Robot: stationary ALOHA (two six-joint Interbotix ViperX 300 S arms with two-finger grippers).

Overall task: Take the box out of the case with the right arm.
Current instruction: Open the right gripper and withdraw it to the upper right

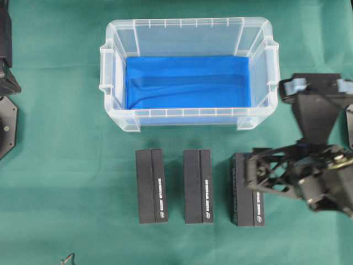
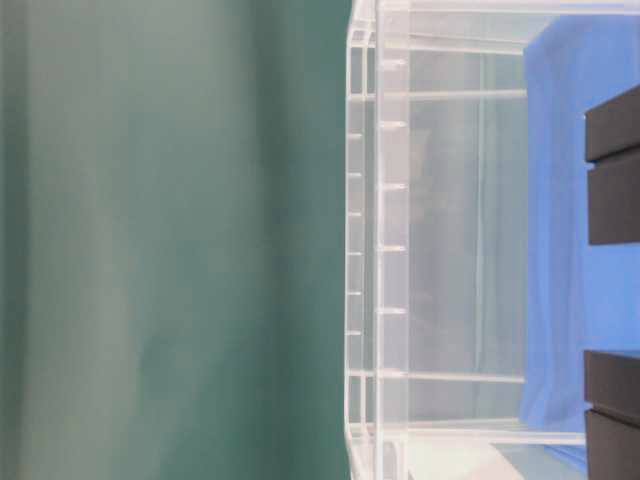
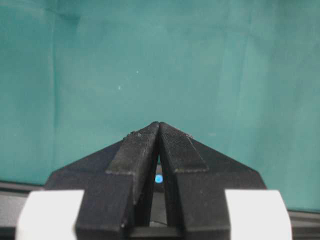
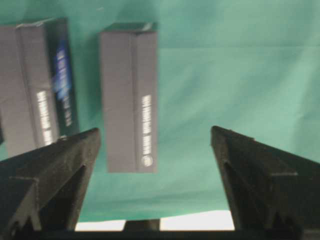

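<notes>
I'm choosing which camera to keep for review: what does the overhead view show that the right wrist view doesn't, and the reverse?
Only the overhead view shows the case, its blue lining with no box on it, and a third black box. Only the right wrist view shows the right gripper with jaws wide apart and nothing between them. Both show the right black box, the middle black box and the green cloth.

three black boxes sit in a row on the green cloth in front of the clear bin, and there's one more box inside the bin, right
Not quite. The overhead view shows the clear bin holding only its blue lining, with no box inside. The rest stands: three black boxes, left, middle and right, sit in a row on the green cloth in front of it.
</notes>
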